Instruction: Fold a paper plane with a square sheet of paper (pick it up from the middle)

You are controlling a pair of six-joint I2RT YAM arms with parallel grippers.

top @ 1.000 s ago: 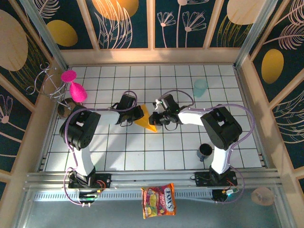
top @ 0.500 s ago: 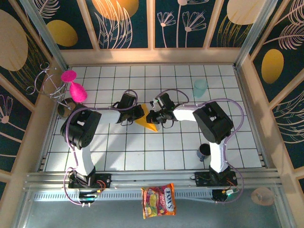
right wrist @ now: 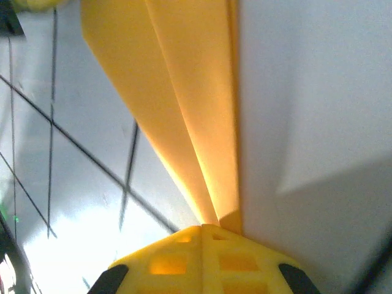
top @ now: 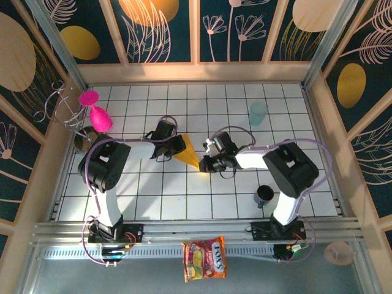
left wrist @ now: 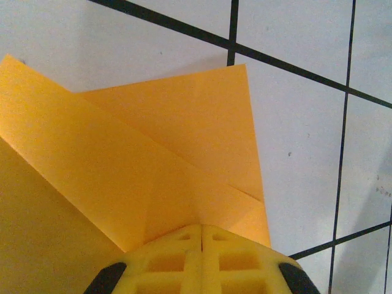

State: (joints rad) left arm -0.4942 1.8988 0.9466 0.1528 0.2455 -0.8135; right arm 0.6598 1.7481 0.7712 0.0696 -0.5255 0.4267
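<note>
A pink cup [top: 100, 119] stands by a wire rack [top: 60, 105] at far left, a pale cup [top: 258, 113] at the back, and a dark mug [top: 264, 195] near right. A snack packet [top: 204, 259] lies below the tiled table [top: 159, 202]. We see all of them well apart from the paper plane [top: 191, 154], which sits mid-table as a creased orange wedge with 2 overlapping layers. The left gripper [top: 179, 147] is pinched closed on its wide end, the right gripper [top: 206, 164] on its tip.
</note>
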